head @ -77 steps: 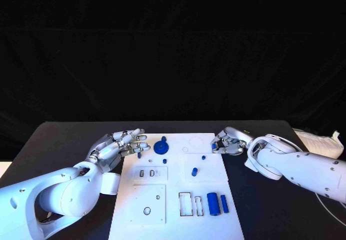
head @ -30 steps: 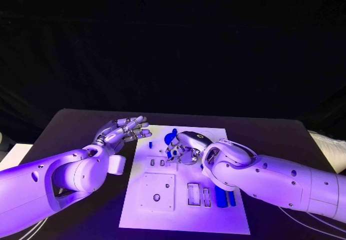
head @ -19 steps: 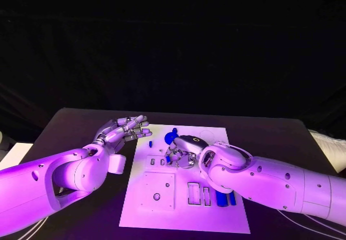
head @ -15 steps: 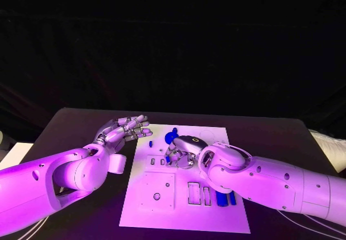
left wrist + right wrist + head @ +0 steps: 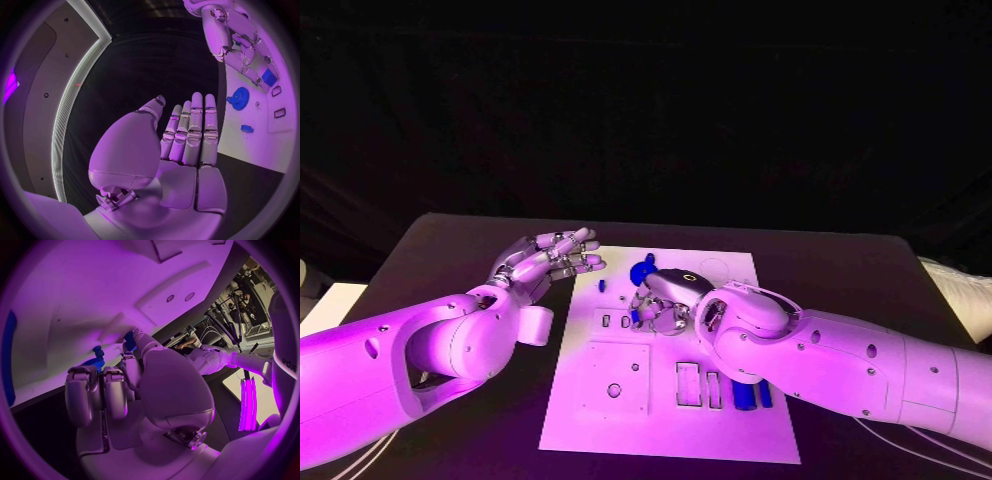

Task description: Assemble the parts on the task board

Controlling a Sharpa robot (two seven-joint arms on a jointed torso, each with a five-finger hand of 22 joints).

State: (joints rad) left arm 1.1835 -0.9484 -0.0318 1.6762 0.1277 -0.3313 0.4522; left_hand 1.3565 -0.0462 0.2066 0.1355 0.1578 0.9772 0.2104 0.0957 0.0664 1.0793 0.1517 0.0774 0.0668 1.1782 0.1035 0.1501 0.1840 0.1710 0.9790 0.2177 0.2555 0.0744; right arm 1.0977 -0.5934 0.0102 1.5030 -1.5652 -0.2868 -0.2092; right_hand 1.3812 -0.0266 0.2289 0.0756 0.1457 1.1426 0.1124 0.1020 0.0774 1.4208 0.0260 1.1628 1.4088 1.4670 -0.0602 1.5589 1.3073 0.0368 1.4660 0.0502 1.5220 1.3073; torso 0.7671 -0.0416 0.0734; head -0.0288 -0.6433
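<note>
Right hand (image 5: 665,300) over the middle of the task board (image 5: 733,420), fingers curled in, pinching a small blue part (image 5: 130,340) at its fingertips above the board surface. How the part sits is hidden by the fingers.

Left hand (image 5: 545,262) hovers above the tabletop (image 5: 444,250) just beside the board's left edge, fingers straight and close together, holding nothing.

Blue gear-like part (image 5: 643,272) lies near the board's far edge; blue cylinders (image 5: 744,394) are partly hidden by the right arm.
</note>
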